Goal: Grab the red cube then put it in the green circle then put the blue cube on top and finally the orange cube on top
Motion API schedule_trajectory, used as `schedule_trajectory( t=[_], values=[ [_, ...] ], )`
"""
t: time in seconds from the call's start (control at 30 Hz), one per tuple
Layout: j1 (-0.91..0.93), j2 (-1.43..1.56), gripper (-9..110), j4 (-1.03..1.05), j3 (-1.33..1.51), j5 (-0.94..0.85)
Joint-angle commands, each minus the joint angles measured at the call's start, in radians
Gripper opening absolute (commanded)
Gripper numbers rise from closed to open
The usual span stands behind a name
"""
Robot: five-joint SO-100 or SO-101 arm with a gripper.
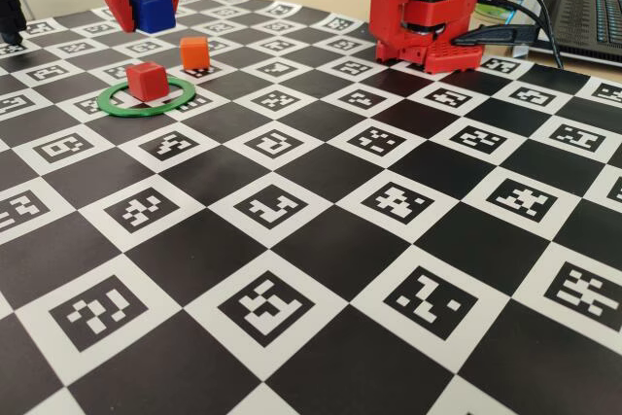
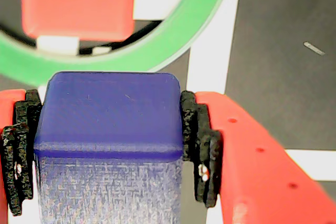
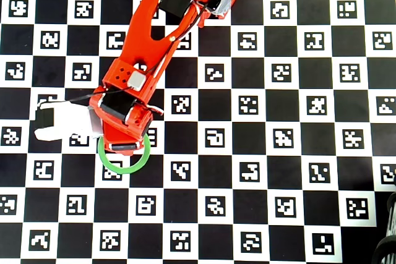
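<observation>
In the fixed view, the red gripper (image 1: 146, 15) hangs down from the top edge at the upper left, its two fingers clamped on the blue cube (image 1: 153, 10), one on each side. The cube is held clear of the checkered board (image 1: 321, 240), above and behind the other pieces. Below it, the red cube (image 1: 147, 81) sits inside the green circle (image 1: 146, 99), which lies flat on the board. The orange cube (image 1: 194, 52) rests on the board just behind and to the right of the ring, outside it and apart from the red cube. The arm's red base (image 1: 424, 9) stands at the far edge of the board, with a laptop (image 1: 588, 12) behind it on the right.

In the wrist view, the blue cube (image 2: 107, 129) fills the lower middle, gripped between black pads (image 2: 202, 145) on the red fingers, which press against its left and right faces. Beyond it, at the top left, the red cube (image 2: 79, 6) lies within the curve of the green circle (image 2: 157, 51).

In the overhead view, the arm (image 3: 145, 60) reaches from the top toward the lower left, and its wrist covers most of the green circle (image 3: 124, 166), of which only the lower arc shows. The cubes and the fingertips are hidden under the arm here.
</observation>
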Motion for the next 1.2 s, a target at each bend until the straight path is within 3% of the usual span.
schedule_trajectory(
  t=[0.0,1.17],
  values=[
    [0.014,0.021,1,-0.029,-0.084,0.012],
    [0.043,-0.037,1,-0.201,0.057,0.003]
  ],
)
